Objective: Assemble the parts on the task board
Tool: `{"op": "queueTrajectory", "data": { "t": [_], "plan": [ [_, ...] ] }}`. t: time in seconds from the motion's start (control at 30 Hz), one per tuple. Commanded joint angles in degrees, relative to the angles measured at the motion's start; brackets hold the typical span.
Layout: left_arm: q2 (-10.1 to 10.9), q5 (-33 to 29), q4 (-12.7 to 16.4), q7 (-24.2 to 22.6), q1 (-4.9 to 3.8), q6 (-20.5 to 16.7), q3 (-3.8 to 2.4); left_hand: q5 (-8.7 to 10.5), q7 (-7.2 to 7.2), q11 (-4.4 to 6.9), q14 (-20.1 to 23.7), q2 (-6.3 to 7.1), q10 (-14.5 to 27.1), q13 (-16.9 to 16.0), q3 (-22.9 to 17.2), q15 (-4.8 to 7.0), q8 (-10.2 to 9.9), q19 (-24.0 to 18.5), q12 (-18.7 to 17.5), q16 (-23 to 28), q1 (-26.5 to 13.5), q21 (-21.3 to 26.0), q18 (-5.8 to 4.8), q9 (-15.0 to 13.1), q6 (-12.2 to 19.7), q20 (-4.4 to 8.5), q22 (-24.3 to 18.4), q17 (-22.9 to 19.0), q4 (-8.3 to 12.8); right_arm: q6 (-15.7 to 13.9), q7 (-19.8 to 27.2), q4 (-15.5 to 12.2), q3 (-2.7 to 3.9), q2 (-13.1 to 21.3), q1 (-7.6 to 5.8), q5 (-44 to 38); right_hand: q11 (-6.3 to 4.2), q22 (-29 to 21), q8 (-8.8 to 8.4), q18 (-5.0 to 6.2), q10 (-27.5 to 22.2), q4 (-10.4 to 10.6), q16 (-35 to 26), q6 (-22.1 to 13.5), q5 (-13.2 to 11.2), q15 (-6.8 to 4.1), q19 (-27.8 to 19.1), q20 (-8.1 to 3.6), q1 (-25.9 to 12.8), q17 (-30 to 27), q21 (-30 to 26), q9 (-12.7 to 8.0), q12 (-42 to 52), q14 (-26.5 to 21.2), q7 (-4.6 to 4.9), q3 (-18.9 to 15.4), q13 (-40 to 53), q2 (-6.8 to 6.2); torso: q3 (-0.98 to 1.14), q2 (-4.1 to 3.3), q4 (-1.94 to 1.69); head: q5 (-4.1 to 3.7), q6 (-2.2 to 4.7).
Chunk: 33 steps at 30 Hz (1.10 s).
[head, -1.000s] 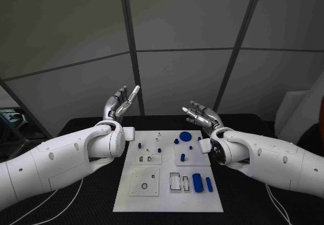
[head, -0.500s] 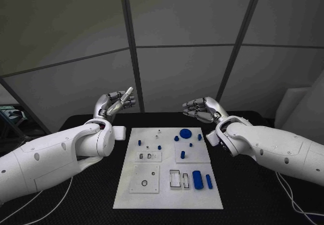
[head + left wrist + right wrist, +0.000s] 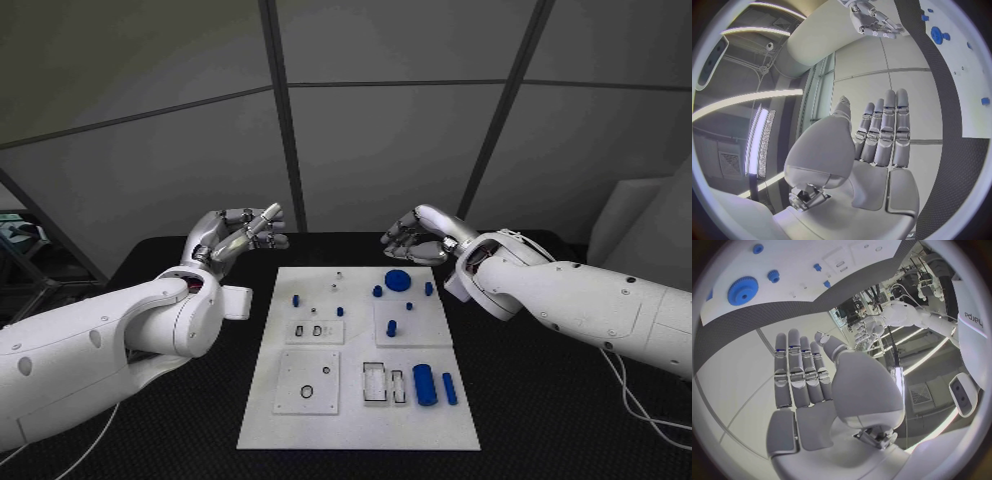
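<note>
The white board [image 3: 361, 400] lay in the middle of the black table [image 3: 577, 420], with small blue parts [image 3: 423, 384] on it. Both hands were raised beyond its far edge. The left hand [image 3: 238, 232] and the right hand [image 3: 423, 236] held nothing, fingers partly curled.
</note>
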<state>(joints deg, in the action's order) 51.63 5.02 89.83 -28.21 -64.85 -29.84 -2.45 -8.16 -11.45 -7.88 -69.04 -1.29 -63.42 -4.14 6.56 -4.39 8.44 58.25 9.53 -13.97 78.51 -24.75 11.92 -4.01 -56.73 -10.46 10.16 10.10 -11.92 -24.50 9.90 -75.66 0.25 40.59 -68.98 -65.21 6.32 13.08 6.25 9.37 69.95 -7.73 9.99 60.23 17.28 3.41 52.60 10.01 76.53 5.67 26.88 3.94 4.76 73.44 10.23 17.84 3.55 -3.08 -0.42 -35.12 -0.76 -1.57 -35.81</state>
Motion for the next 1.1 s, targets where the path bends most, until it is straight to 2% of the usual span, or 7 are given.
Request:
{"op": "queueTrajectory", "data": {
  "t": [0.03,0.17,0.37,0.43,0.53,0.7,1.1],
  "plan": [
    [1.1,2.1,2.5,1.3,-0.06,2.8,-0.04,0.15,0.04,0.05,-0.5,-0.01,-0.6,0.0,0.1,-0.12,-0.4,0.5,-0.3,0.4,0.5,-0.4,-1.41,0.1,-0.6,-0.15,0.1,0.2,0.4,6.7,-8.3,-1.3,0.05,0.0,-0.87,-14.4,-0.94,6.4,-2.24,0.99,-0.3,-0.3,3.3,1.6,-0.9,-2.41,5.7,-3.07,-1.0,3.6,11.3,-0.1,-1.1,10.0,-0.78,0.0,0.1,-2.78,-0.41,-2.09,-0.85,-0.64,0.55],
    [2.4,2.2,5.5,1.9,0.04,3.5,-0.04,0.16,-0.07,-0.12,0.5,-0.20,-0.7,0.1,0.5,-0.39,-1.0,0.0,-1.2,1.7,0.5,0.0,-1.54,0.2,-0.7,-0.25,-0.1,0.5,0.8,9.4,-11.8,-2.0,0.05,-0.2,-1.40,-19.3,-1.04,8.7,-2.55,1.07,-1.5,0.1,6.0,1.4,-0.9,-3.17,6.2,-3.71,-1.3,6.1,15.2,-0.1,-1.2,13.1,-1.17,0.0,0.1,-3.44,-0.58,-3.31,-1.28,-1.19,1.13],
    [3.3,2.2,8.2,2.4,0.17,3.9,-0.05,0.13,-0.23,-0.34,1.2,-0.47,-0.6,0.2,1.0,-0.69,-1.8,-0.7,-2.2,3.1,0.5,0.5,-1.58,0.2,-0.8,-0.51,-0.5,0.9,1.2,12.2,-15.0,-2.0,0.06,-0.8,-1.74,-24.0,-1.17,14.1,-2.51,1.02,-3.2,1.6,23.0,0.9,-0.6,-3.75,7.5,-4.27,-1.9,15.9,23.7,-0.1,-1.0,13.0,-1.79,0.5,0.2,-4.05,-0.85,-4.88,-1.77,-1.67,1.49],
    [3.4,2.2,8.5,2.5,0.19,3.9,-0.05,0.13,-0.25,-0.37,1.3,-0.49,-0.6,0.2,1.1,-0.72,-1.9,-0.8,-2.3,3.3,0.5,0.5,-1.58,0.2,-0.8,-0.54,-0.5,0.9,1.2,12.8,-15.5,-1.9,0.06,-1.0,-1.81,-25.1,-1.29,19.5,-2.58,0.32,-3.4,1.8,26.1,0.7,-0.5,-3.67,9.3,-4.24,-2.0,17.8,28.0,-0.1,-1.0,12.9,-1.72,0.6,0.2,-4.41,-0.93,-5.37,-1.84,-1.87,2.04],
    [3.5,2.2,8.6,2.6,0.21,4.0,-0.05,0.17,-0.34,-0.42,1.1,-0.37,-0.6,0.2,1.4,-0.73,-2.1,-0.8,-2.5,3.4,0.2,0.6,-1.54,0.2,-0.8,-0.58,-0.5,1.1,1.2,13.2,-16.0,-1.8,0.06,-1.2,-1.90,-26.6,-1.13,25.7,-2.60,-0.39,-4.1,2.3,32.1,0.4,-0.2,-3.40,10.4,-4.11,-2.0,22.7,33.2,-0.1,-0.9,12.2,-1.73,1.0,0.2,-4.84,-1.00,-5.99,-1.91,-1.88,2.12],
    [3.6,2.0,8.6,2.7,0.22,4.1,-0.06,0.17,-0.36,-0.43,0.9,-0.30,-0.7,0.1,1.6,-0.72,-2.2,-0.7,-2.7,3.5,0.0,0.6,-1.52,0.2,-0.9,-0.60,-0.6,1.3,1.2,13.8,-16.5,-1.7,0.06,-1.3,-1.99,-28.1,-1.12,31.5,-2.54,-1.10,-4.4,2.9,39.3,0.4,-0.1,-3.20,11.8,-3.95,-1.9,29.4,37.8,-0.1,-0.9,11.7,-1.66,1.4,0.2,-4.92,-1.07,-6.55,-2.05,-2.05,1.82],
    [3.6,1.7,8.5,2.9,0.23,4.3,-0.06,0.16,-0.43,-0.48,0.9,-0.34,-0.7,0.1,1.8,-0.75,-2.4,-0.7,-2.8,3.7,-0.2,0.6,-1.52,0.2,-0.9,-0.63,-0.6,1.4,1.1,15.1,-16.8,-1.1,0.05,-2.0,-2.08,-29.3,-1.22,37.4,-2.53,-1.92,-4.0,3.6,46.1,0.2,-0.3,-3.26,13.8,-3.76,-1.6,35.9,42.2,-0.1,-0.8,11.6,-1.77,2.0,0.3,-4.82,-1.02,-7.20,-2.13,-2.13,1.97]
  ]
}}
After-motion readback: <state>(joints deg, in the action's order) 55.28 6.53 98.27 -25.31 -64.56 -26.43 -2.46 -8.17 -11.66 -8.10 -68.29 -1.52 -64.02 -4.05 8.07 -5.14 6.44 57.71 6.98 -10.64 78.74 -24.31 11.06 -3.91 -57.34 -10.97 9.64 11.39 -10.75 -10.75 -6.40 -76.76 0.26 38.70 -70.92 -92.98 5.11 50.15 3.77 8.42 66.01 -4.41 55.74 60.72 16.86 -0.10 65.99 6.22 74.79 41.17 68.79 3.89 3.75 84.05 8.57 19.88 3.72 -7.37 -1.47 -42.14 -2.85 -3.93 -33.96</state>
